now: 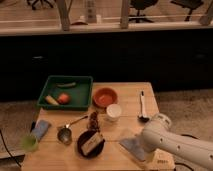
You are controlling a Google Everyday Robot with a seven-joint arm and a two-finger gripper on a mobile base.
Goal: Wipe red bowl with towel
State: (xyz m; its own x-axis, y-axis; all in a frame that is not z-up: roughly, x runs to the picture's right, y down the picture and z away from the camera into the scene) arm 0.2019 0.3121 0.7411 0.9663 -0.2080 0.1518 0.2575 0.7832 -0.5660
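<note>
Hanging low at the lower right, the gripper [145, 150] sits over the towel [128, 145]; its grip I cannot tell. The red bowl [105, 97] stands mid-table beside the green tray [91, 93].

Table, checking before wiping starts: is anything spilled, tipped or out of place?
Nothing stands out. The red bowl and white cup sit upright, the towel lies flat at the front right, and the gripper is at its right edge. No spill shows.
</note>
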